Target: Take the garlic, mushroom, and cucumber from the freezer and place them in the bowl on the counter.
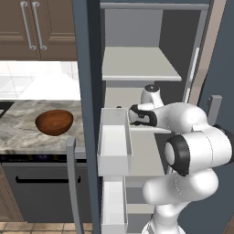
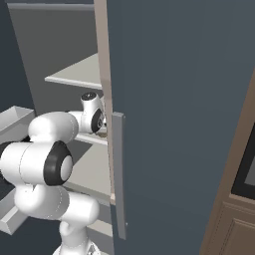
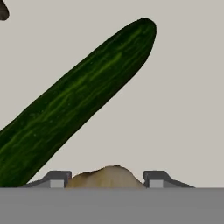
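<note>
Straddling lumpy tan garlic (image 3: pixel 105 177) | pincer (image 3: pixel 105 180) | smooth green cucumber (image 3: pixel 74 105) beside

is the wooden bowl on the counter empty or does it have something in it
Empty: the left base view shows the bowl with a bare glossy inside, standing on the counter.

Dark green elongated cucumber (image 3: pixel 74 100) has glossy, faintly streaked skin on the matt light-grey freezer shelf (image 3: pixel 183 109); round reddish-brown wooden bowl (image 1: pixel 54 121) looks polished on the marbled grey-beige stone counter (image 1: pixel 18 132).
</note>
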Controlling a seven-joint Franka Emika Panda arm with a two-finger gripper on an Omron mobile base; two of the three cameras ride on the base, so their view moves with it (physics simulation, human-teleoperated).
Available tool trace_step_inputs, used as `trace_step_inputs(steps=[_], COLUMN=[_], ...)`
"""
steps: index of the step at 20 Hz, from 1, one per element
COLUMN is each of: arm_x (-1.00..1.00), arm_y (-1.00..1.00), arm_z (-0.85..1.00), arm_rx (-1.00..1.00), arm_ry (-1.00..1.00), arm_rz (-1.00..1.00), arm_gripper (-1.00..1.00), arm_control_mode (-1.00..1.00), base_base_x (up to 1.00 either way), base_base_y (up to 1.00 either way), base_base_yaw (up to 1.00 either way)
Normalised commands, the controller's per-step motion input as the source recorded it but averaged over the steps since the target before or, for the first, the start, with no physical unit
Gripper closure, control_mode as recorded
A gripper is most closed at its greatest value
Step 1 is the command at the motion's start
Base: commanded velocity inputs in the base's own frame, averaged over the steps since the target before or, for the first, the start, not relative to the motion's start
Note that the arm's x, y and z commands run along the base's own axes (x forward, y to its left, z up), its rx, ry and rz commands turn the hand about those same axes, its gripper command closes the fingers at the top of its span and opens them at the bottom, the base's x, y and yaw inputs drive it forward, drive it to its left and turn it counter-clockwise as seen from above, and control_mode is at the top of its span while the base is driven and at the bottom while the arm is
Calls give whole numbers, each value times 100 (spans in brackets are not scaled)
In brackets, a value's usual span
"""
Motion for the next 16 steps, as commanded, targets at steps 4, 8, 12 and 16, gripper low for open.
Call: trace_step_inputs(steps=[4,8,12,16], arm_x=[-11,-20,-27,-60], arm_y=[0,0,0,0], arm_z=[-17,-17,-4,0], arm_rx=[0,-1,-1,0], arm_ry=[0,0,0,-3], arm_rz=[0,0,0,0], arm_gripper=[100,100,100,100], arm_control_mode=[-100,-100,-100,-100], base_base_x=[0,0,0,0], base_base_y=[0,0,0,0], base_base_yaw=[0,0,0,0])
